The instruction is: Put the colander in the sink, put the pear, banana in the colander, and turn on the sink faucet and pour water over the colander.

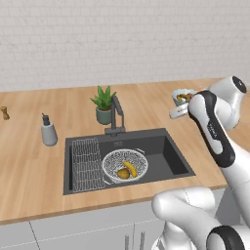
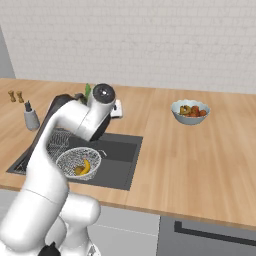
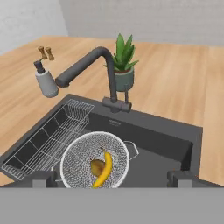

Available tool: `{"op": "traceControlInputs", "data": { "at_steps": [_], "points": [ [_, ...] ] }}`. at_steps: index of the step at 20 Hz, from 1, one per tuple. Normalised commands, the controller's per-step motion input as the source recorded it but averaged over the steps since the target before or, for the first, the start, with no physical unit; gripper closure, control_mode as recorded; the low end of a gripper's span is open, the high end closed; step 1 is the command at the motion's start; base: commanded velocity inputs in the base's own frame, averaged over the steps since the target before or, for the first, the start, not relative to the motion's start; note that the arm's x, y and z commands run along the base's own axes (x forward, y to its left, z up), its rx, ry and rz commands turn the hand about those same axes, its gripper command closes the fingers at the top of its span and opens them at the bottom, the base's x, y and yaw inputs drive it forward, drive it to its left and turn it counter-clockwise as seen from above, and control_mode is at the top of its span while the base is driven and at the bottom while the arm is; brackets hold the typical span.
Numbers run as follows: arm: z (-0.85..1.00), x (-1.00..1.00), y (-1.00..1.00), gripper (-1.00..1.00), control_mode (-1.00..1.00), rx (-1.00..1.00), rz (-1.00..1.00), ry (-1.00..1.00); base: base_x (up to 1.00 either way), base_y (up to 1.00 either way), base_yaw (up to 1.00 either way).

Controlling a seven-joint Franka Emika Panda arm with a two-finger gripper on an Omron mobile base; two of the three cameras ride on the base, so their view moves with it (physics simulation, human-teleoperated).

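- Colander [image 3: 94, 160] sits in sink [image 3: 170, 144] w/ banana [image 3: 103, 171] & pear [image 3: 96, 166] inside, ready for rinsing.
- Gripper [image 3: 111, 178] fully open, empty, above sink's near edge.
- Faucet [image 3: 94, 65] spout points forward over sink, toward colander; needs no swinging, I judge.

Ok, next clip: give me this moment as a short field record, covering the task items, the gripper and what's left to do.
colander: sitting in the sink, beside the wire rack
banana: inside colander
pear: inside colander, touching banana
sink faucet: spout angled toward the colander, no water visible
gripper: open, holding nothing, above the sink
left to do: turn on faucet, wet the colander
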Motion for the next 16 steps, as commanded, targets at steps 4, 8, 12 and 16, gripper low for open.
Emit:
{"op": "traceControlInputs", "data": {
  "at_steps": [4,8,12,16],
  "points": [
    [-0.11,0.44,0.31,-1.0,-1.0,0.0,0.24,0.0,0.0,0.0,0.0],
    [-0.26,0.36,0.13,-1.0,-1.0,0.03,0.16,0.0,0.0,0.0,0.0],
    [-0.27,0.3,0.02,-1.0,-1.0,0.09,0.07,0.0,0.0,0.0,0.0],
    [-0.37,0.19,0.0,-1.0,-1.0,0.18,0.0,0.0,0.0,0.0,0.0]
  ]
}}
